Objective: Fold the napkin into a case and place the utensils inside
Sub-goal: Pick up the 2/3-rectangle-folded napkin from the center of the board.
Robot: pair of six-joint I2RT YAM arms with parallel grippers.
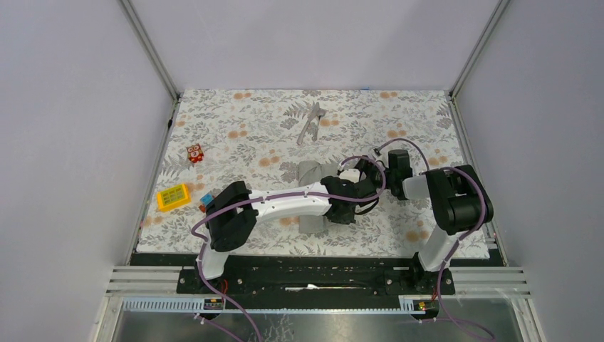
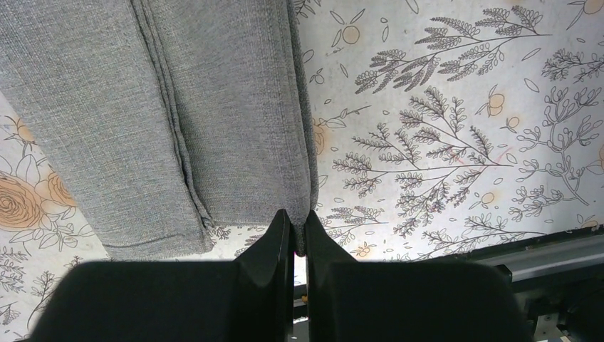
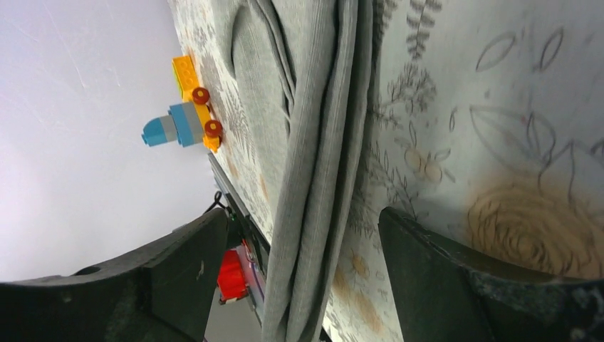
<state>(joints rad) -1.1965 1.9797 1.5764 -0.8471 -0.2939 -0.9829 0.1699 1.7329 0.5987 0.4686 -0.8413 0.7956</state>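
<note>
**A:** Where's the napkin?
**B:** The napkin [image 1: 311, 173] is mid-tabletop [image 1: 420, 128], folded into a long grey strip of several layers. It lies flat on the floral cloth, and the left arm crosses over its middle.

**A:** Left tool?
**B:** The left tool [image 2: 298, 222] is pinched all but shut on the end of one long folded edge of the napkin. Cloth is caught between the fingertips.

**A:** And the right?
**B:** The right tool [image 3: 300, 221] stands wide and low. It has one finger on each side of the strip's folded edge. I can't tell whether either finger touches the cloth.

**A:** Utensils?
**B:** The utensils [image 1: 310, 121] lie together near the far edge, well apart from the napkin. Neither tool is on them.

**A:** Anything else?
**B:** Toy blocks on the left side: a yellow block [image 1: 174, 197] and a red block [image 1: 194, 152]. The right wrist view shows a blue-and-orange block [image 3: 181, 122] beyond the napkin.
</note>
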